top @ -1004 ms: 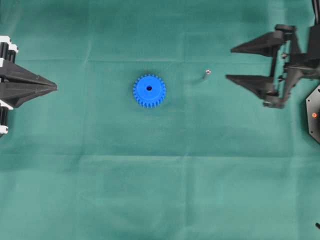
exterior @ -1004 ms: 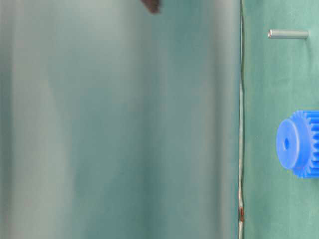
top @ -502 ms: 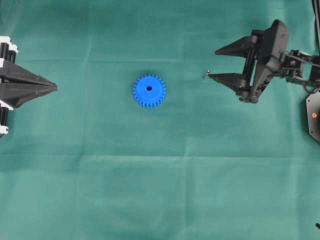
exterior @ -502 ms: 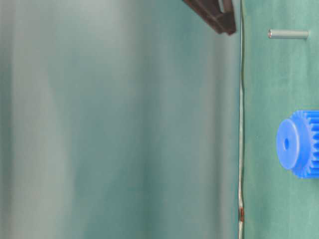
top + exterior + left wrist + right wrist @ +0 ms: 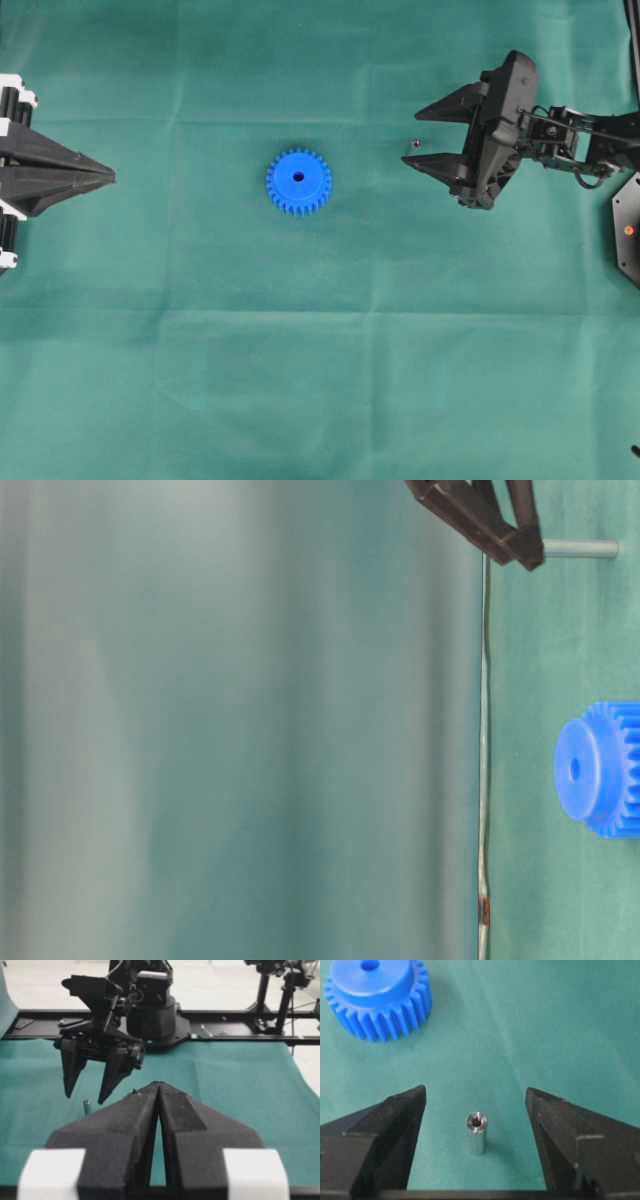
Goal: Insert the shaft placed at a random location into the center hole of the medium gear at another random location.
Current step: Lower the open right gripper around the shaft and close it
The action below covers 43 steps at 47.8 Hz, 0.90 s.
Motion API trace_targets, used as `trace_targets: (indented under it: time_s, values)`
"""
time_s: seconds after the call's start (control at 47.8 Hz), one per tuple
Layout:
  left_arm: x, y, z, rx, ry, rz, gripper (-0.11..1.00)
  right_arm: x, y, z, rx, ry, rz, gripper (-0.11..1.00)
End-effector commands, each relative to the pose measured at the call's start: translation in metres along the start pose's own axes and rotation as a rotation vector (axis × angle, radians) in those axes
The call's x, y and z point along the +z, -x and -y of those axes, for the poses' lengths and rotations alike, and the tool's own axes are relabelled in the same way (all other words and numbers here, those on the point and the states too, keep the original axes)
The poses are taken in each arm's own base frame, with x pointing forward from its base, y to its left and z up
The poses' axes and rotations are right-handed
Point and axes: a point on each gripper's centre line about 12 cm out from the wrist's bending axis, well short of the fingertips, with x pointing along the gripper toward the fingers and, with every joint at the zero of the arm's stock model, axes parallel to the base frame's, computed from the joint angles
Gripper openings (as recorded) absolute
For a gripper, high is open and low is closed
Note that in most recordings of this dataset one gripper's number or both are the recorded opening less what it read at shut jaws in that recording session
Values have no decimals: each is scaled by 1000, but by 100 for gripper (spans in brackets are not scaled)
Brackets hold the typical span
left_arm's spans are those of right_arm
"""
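Note:
The blue medium gear (image 5: 298, 181) lies flat mid-table with its center hole (image 5: 298, 177) facing up; it also shows in the right wrist view (image 5: 375, 995) and the table-level view (image 5: 600, 768). The shaft (image 5: 415, 145), a small silvery pin, stands upright on the cloth to the gear's right. My right gripper (image 5: 412, 139) is open, with one jaw on each side of the shaft (image 5: 476, 1133) and clear gaps to both. My left gripper (image 5: 112, 177) is shut and empty at the far left edge, far from both parts. In the left wrist view (image 5: 158, 1083) its tips meet.
A green cloth (image 5: 320, 380) covers the table, with faint fold lines. A black base with a red dot (image 5: 627, 230) sits at the right edge. The right arm's base and a black rail (image 5: 225, 1015) stand beyond the cloth's far side.
My right gripper has moved left and tilted down toward the shaft, which now stands between its open jaws. The gear, the shaft and my left gripper have not moved.

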Motion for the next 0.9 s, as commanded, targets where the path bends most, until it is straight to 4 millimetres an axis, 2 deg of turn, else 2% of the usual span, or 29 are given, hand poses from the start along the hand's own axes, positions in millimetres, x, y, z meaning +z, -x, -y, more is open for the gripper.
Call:
trace_targets:
  time_s: [0.0, 0.272, 0.356, 0.418, 0.544, 0.607, 0.879]
  values:
    - [9, -2, 0, -2, -3, 20, 0, 8, -3, 2, -9, 6, 29, 80]
    - [9, -2, 0, -2, -3, 18, 0, 2, -3, 3, -12, 0, 12, 74]
    - [8, -2, 0, -2, -3, 17, 0, 3, -3, 3, -13, -1, 11, 70]
    - [8, -2, 0, -2, -2, 17, 0, 1, -3, 3, -12, 0, -2, 59]
    - [8, -2, 0, -2, -2, 17, 0, -3, -4, 2, -10, 4, -26, 23]
    - [9, -2, 0, -2, -3, 18, 0, -2, -4, 2, -9, 7, -26, 12]
    - [9, -2, 0, -2, -2, 18, 0, -2, -4, 2, -9, 6, -22, 12]
